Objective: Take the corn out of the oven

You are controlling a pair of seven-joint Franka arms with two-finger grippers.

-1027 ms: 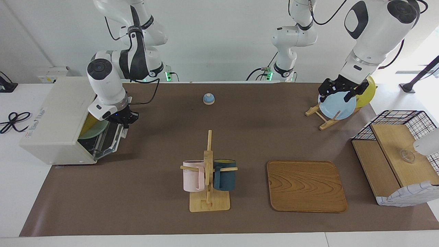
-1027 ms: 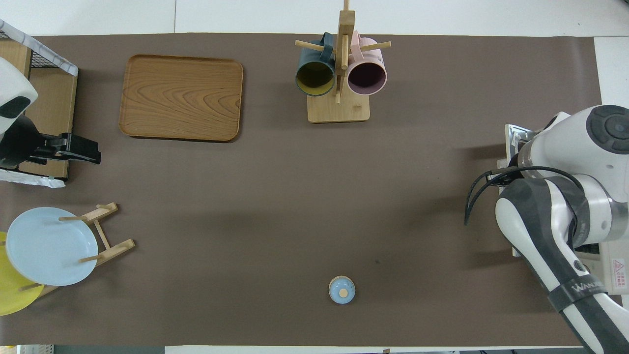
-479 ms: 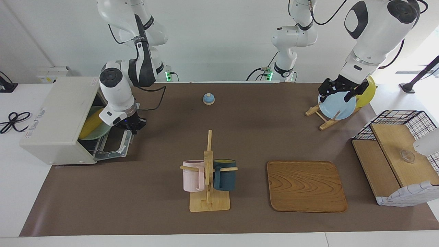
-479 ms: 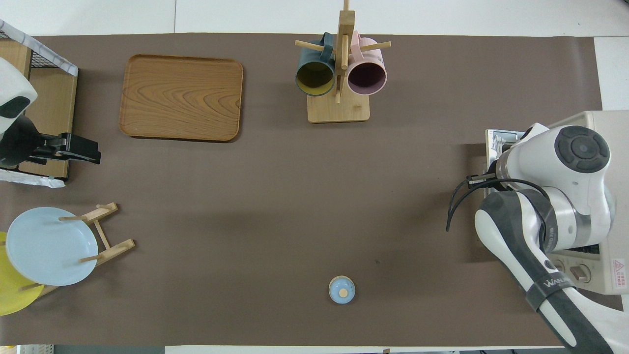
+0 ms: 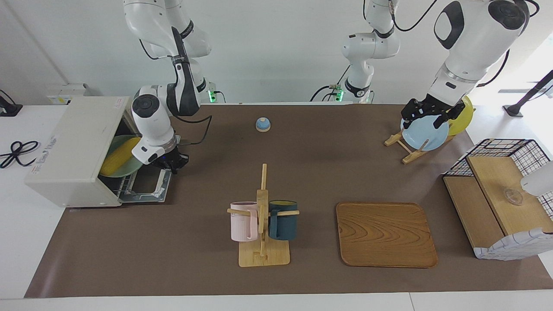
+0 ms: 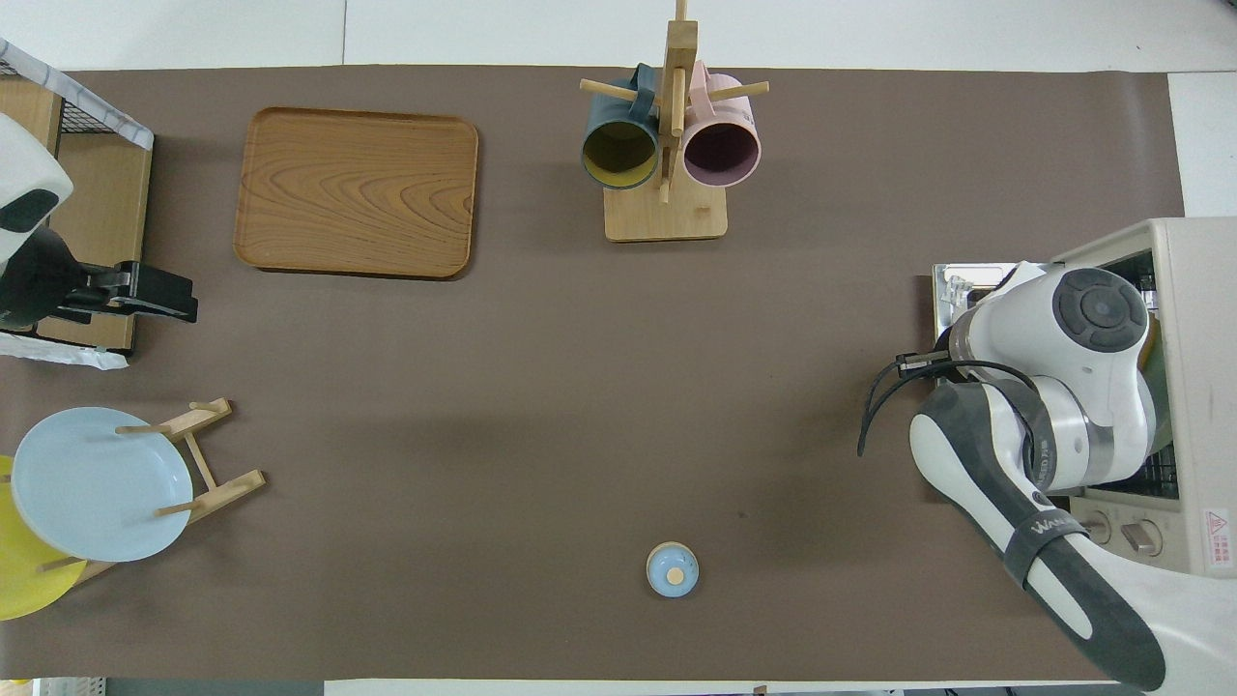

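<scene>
The off-white oven [image 5: 71, 151] sits at the right arm's end of the table, also seen from overhead [image 6: 1193, 290]. Its glass door [image 5: 144, 190] lies folded down flat in front of it. Inside, the yellow corn [image 5: 117, 159] lies on a pale green plate [image 5: 129, 166] on the wire rack. My right gripper [image 5: 172, 165] is shut, its tips down at the door's outer edge by the handle. I cannot tell whether it holds the bar. From overhead its own wrist hides it. My left gripper [image 5: 422, 119] waits open, raised over the plate rack.
A wooden mug rack [image 5: 262, 255] with a pink and a dark blue mug stands mid-table. Beside it lies a wooden tray [image 5: 386, 234]. A small blue bell [image 5: 262, 124] sits nearer the robots. A blue plate [image 5: 425, 136] and a wire-and-wood basket [image 5: 501, 198] are at the left arm's end.
My right gripper has swung out and down from the oven's front, and the door has gone from half open to lying flat. More of the corn shows. The left arm has not moved.
</scene>
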